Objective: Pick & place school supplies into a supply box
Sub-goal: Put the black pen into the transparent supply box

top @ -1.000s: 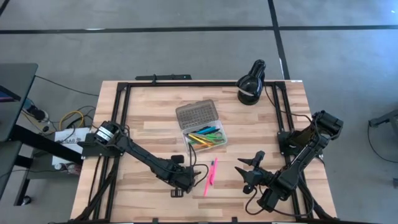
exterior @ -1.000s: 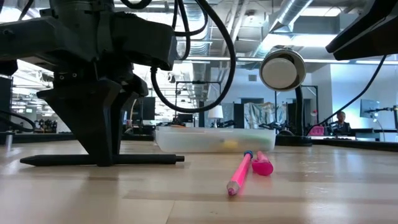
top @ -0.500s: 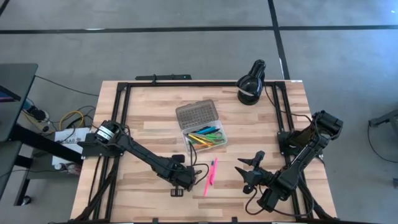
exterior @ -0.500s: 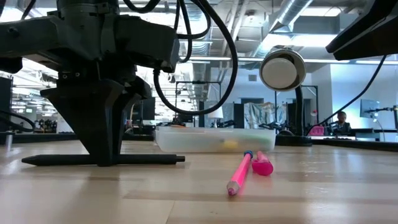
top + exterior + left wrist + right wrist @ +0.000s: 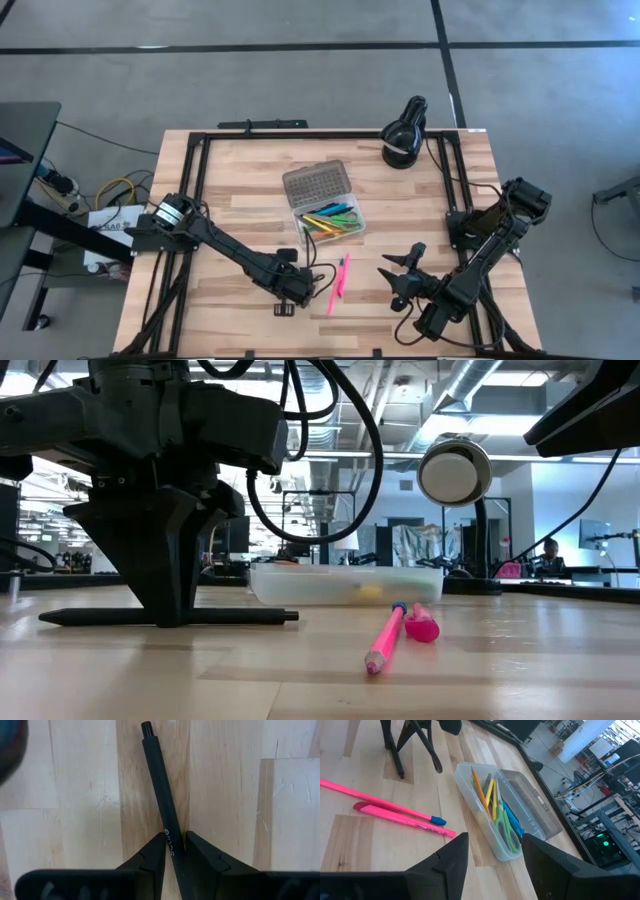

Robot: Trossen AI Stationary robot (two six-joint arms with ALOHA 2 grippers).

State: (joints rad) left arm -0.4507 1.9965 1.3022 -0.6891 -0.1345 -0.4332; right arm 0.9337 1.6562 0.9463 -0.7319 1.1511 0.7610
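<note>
- Pen (image 5: 161, 805), black, lies flat on the table (image 5: 240, 215), near the box (image 5: 325, 208) on its front-left side; we see the left gripper (image 5: 174, 851) pinching it between both fingers.
- Box sits open with coloured supplies (image 5: 496, 805) inside, lid (image 5: 315, 184) laid back.
- A pink pencil and a pink pen lie side by side in front of the box.
- Right gripper (image 5: 490, 852) hovers spread, front-right of the box, holding nothing.
- Lamp (image 5: 404, 133) stands behind the box.

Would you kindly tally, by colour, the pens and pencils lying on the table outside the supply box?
Pink: 2 (pink pencil, pink pen)
Black: 1 (black pen)
Total: 3
</note>
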